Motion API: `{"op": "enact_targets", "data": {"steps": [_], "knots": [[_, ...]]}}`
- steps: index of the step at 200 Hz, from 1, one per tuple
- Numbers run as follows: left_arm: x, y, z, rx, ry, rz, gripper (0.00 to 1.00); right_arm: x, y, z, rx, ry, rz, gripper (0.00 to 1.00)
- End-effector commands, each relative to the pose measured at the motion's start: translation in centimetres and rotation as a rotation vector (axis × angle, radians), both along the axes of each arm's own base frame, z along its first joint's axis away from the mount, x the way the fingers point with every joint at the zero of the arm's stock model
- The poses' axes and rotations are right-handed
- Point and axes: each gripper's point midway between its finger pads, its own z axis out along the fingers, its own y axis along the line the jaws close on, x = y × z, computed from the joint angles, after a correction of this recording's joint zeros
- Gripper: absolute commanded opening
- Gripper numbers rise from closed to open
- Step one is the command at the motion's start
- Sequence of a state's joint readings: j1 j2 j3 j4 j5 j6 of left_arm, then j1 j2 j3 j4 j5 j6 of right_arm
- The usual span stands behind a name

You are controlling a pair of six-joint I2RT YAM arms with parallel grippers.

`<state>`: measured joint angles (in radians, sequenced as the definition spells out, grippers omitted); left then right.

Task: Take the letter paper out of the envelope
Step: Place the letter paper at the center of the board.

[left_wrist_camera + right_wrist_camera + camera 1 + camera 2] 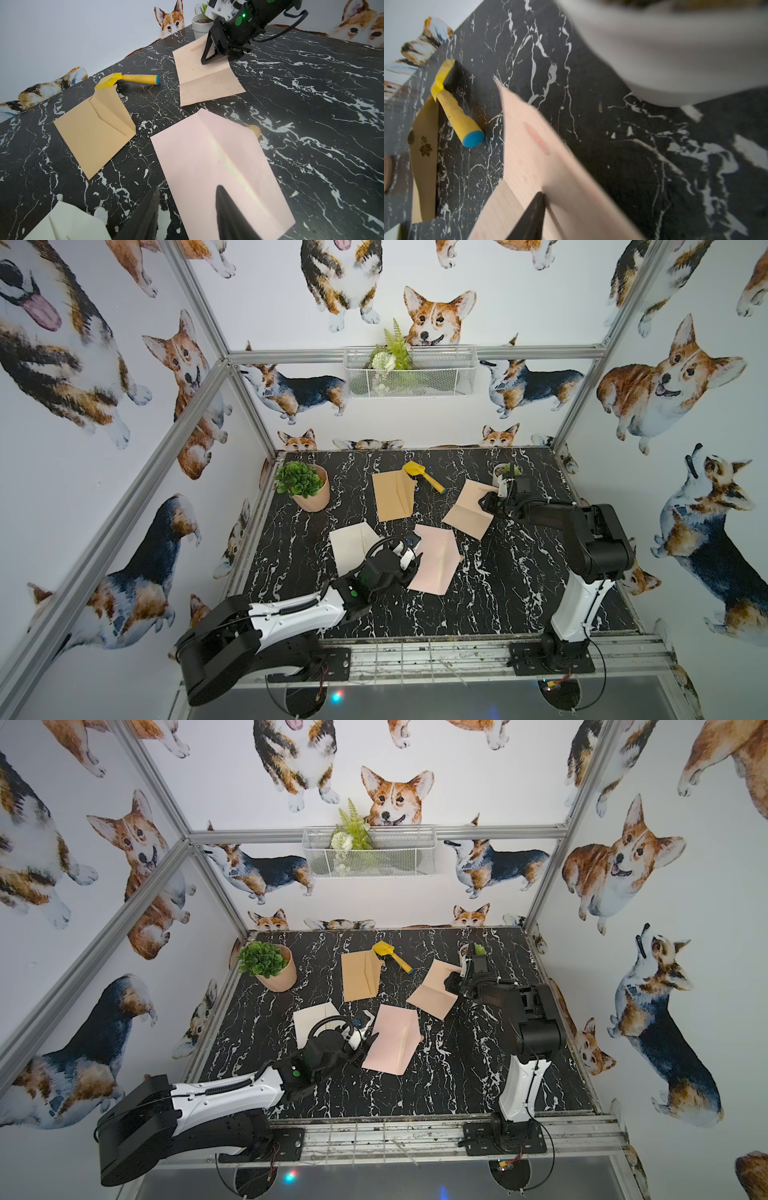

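The left pincer [188, 188] was spread, its fingers [226, 212] apart and pinching nothing. One finger lay over the near edge of the pink envelope [207, 162], the other over bare counter [311, 108] just beside it. That envelope lay with its flap open.

The right pincer [216, 58] sat low on the letter [203, 85]. Its jaws looked parted, though the right wrist view showed only one finger [531, 216], set to one side against the sheet's raised half, with the other hidden.

The letter was out of every envelope and unfolded along a crease. Its near half lay flat on the counter and its far half tilted up, just beside a white pot [199, 27].

Apart from the letter, toward the back middle, lay a tan envelope [93, 133] with its flap standing, just beside a yellow shovel [135, 78]. A white envelope [68, 224] lay near the left pincer, on the side away from the pink one. A plant [300, 479] stood at the back left corner.
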<state>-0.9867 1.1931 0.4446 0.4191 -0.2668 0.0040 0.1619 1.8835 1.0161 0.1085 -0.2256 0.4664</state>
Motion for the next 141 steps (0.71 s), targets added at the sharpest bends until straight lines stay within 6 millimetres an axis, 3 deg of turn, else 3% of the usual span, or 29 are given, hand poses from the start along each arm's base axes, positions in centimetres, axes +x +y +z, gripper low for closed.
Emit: {"op": "enact_targets", "data": {"steps": [1, 24, 76, 103, 124, 141], "knots": [[0.2, -0.3, 0.8, -0.025, -0.018, -0.006, 0.47, -1.6, -0.1, 1.0, -0.070, -0.019, -0.016, 0.53], [0.1, -0.3, 0.9, -0.031, -0.016, -0.010, 0.47, -2.6, -0.7, 2.4, -0.114, -0.024, -0.043, 0.57], [-0.1, -0.1, 1.3, -0.036, -0.020, -0.012, 0.48, -4.0, -2.6, 2.3, -0.215, 0.011, -0.072, 0.60], [0.0, 0.1, 1.3, -0.029, -0.023, -0.002, 0.49, -4.8, -2.9, 3.2, -0.207, -0.009, -0.100, 0.59], [0.0, 0.0, 1.4, -0.030, -0.022, -0.004, 0.49, -6.4, -2.9, 5.3, -0.246, -0.086, -0.126, 0.52], [-0.1, -0.1, 1.3, -0.034, -0.014, -0.009, 0.49, -7.4, -0.9, 7.2, -0.252, -0.152, -0.070, 0.41]]}}
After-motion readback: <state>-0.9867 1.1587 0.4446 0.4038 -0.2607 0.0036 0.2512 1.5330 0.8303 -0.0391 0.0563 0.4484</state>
